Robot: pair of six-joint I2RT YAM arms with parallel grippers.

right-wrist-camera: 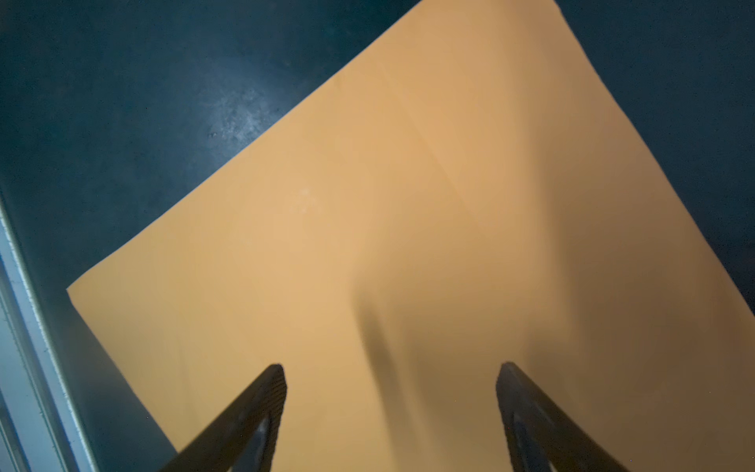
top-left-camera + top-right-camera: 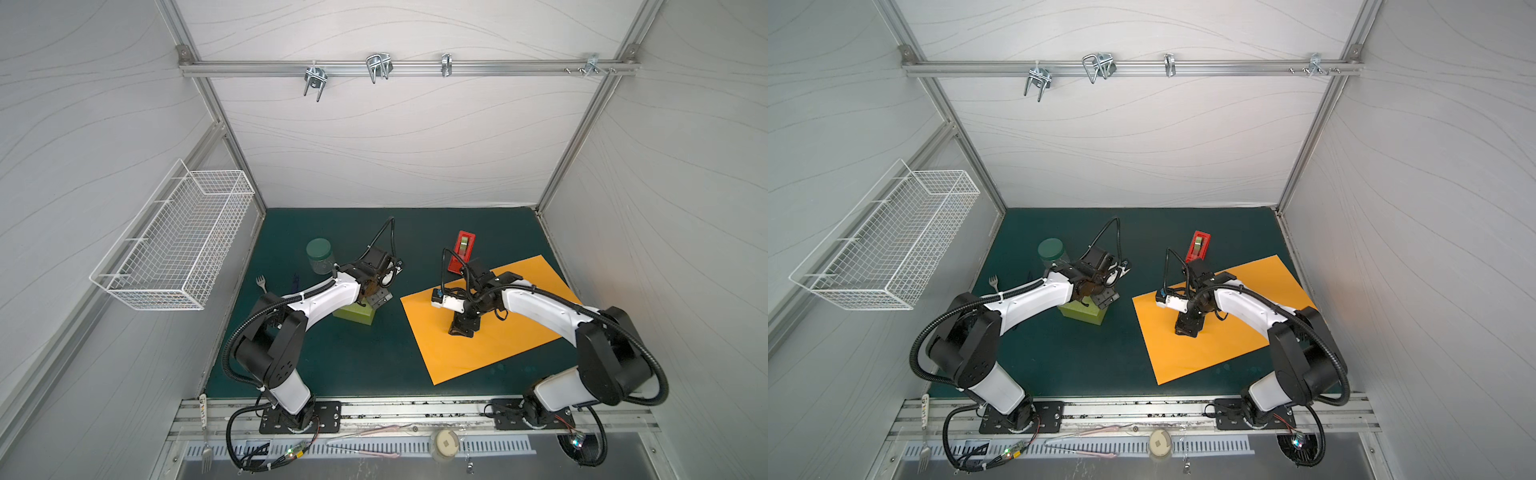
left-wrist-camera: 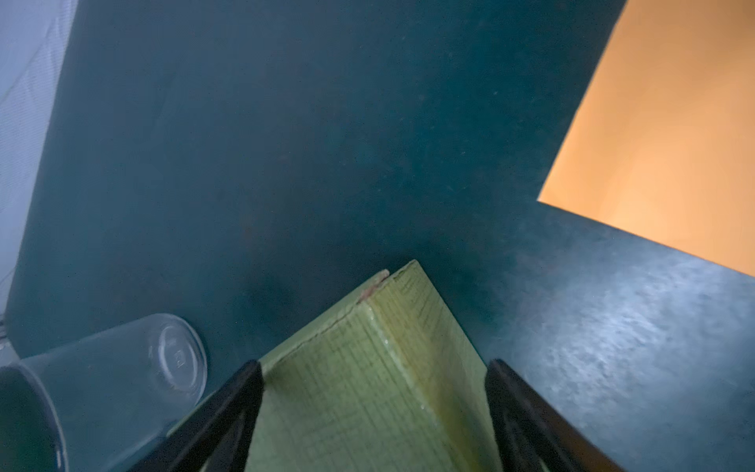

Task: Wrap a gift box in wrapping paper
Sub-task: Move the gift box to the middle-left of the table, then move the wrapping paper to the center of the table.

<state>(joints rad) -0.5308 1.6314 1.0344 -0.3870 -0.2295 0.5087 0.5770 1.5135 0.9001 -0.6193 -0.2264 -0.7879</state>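
The yellow-green gift box sits on the dark green mat, left of centre. My left gripper is lowered over its far right part. In the left wrist view the gripper stands open with the box filling the space between the two fingers. The orange wrapping paper lies flat on the mat to the right, apart from the box. My right gripper points down just above the sheet, open with nothing between its fingers.
A red tape dispenser stands behind the paper's far edge. A clear jar with a green lid stands close behind the box. A white fork lies at the mat's left edge. A wire basket hangs on the left wall.
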